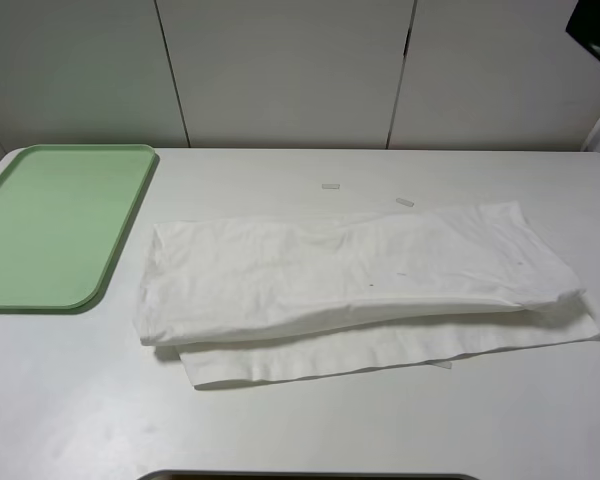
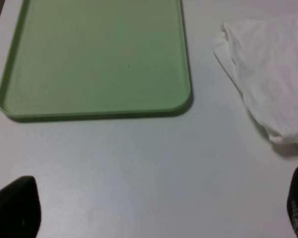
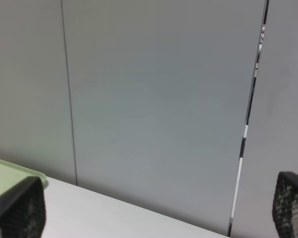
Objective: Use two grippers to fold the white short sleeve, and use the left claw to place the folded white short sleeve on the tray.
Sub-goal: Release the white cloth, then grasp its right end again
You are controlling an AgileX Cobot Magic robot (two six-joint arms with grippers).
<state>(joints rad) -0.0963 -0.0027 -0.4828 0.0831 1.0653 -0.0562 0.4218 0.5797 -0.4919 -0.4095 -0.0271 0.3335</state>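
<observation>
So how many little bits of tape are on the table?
3: one tape strip and another behind the white shirt, a third peeking out at its front edge. More may hide underneath.

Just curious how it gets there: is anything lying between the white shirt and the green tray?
Nothing visible. Only bare table separates the white short sleeve from the tray, which holds nothing. Two small tape strips lie beyond the shirt, off that path.

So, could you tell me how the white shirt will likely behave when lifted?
Probably floppy: the shirt lies wrinkled in soft layers. Likely light, so its lower layer may trail or unfold on the smooth table.
</observation>
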